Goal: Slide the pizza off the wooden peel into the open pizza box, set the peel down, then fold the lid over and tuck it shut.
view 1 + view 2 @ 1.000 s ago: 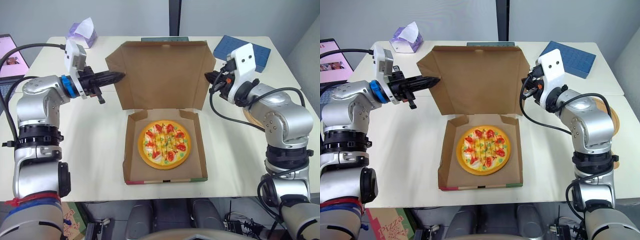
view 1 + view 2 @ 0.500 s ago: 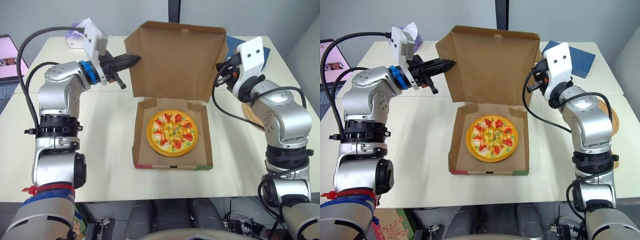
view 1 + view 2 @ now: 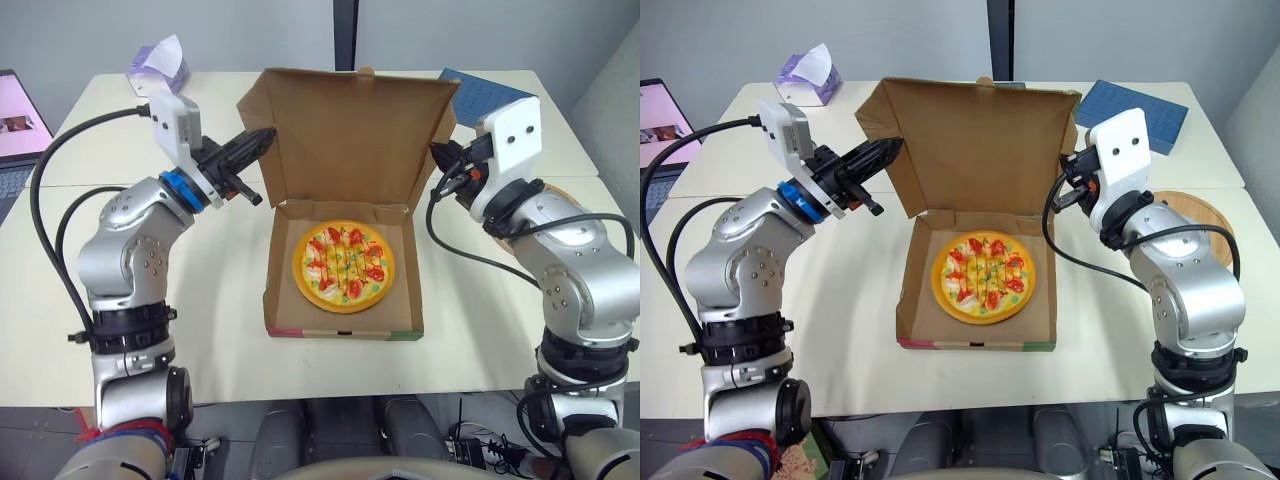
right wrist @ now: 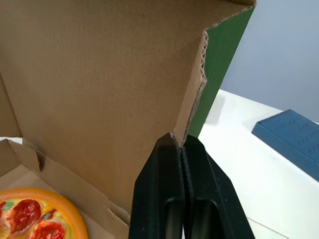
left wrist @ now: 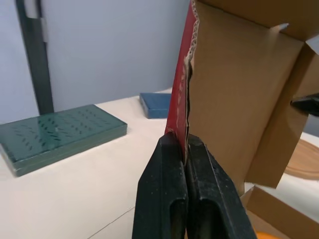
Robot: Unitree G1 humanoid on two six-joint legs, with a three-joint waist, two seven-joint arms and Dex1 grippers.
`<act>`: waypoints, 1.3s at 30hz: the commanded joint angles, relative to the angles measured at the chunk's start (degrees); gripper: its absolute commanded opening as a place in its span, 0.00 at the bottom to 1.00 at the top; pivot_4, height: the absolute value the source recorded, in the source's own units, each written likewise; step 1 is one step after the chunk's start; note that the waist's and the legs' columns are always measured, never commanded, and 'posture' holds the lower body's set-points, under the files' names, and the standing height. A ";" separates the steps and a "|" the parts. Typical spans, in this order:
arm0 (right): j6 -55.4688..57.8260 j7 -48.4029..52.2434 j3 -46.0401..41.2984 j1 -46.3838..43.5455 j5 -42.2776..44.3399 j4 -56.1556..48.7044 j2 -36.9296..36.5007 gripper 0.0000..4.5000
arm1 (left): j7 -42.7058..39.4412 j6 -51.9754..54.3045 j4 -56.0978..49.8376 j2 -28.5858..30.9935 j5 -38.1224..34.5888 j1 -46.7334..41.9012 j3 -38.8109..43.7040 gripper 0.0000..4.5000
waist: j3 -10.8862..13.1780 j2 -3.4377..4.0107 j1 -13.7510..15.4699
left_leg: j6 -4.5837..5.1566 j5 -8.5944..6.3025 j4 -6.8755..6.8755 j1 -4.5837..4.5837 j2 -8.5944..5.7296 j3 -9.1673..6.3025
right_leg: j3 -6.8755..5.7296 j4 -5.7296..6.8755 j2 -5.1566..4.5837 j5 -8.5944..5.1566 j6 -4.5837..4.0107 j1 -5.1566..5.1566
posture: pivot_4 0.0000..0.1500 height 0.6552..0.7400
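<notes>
The pizza (image 3: 340,265) lies flat in the base of the cardboard box (image 3: 341,331) at the table's middle. The brown lid (image 3: 350,135) stands nearly upright behind it, its top leaning slightly forward. My left gripper (image 3: 268,135) is shut on the lid's left side flap; the left wrist view has the fingers (image 5: 172,164) pinching that cardboard edge. On the opposite side, my right gripper (image 3: 436,152) is shut on the lid's right edge, as the right wrist view (image 4: 178,140) confirms. The round wooden peel (image 3: 1193,212) lies on the table at the right, partly behind my right arm.
A purple tissue box (image 3: 160,65) stands at the back left and a blue flat box (image 3: 1135,100) at the back right. A green flat box (image 5: 60,134) lies behind the lid. A laptop (image 3: 15,110) sits at the left edge.
Both grippers have swung the lid up from leaning back to nearly upright, keeping hold of its side edges. The box has also shifted.
</notes>
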 commanded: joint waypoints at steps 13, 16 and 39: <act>-0.30 0.98 2.12 8.55 4.35 -10.71 2.17 0.00 | 6.47 -7.16 -20.19 -6.46 -2.75 19.74 -2.37 0.00 | -0.05 -0.02 0.19 | 0.00 0.00 -0.01 0.09 0.00 0.03 | 0.03 -0.03 0.00 0.00 0.00 0.09 | 1.00 1.00; -1.32 0.78 2.12 11.32 4.64 -12.16 2.89 0.00 | 6.58 -8.82 -22.57 -7.46 -2.81 24.50 -3.79 0.00 | -0.06 -0.02 0.17 | 0.01 0.01 -0.01 0.20 0.00 0.03 | 0.03 -0.03 0.01 0.00 -0.01 0.19 | 1.00 1.00; -24.90 0.04 7.16 33.01 -2.20 -8.92 5.18 0.00 | 7.51 -21.27 -21.39 -9.50 1.00 41.50 -9.99 0.00 | -0.24 -0.04 0.60 | 0.02 -0.01 -0.10 0.74 0.02 0.03 | 0.00 -0.46 0.01 -0.20 0.05 0.93 | 1.00 1.00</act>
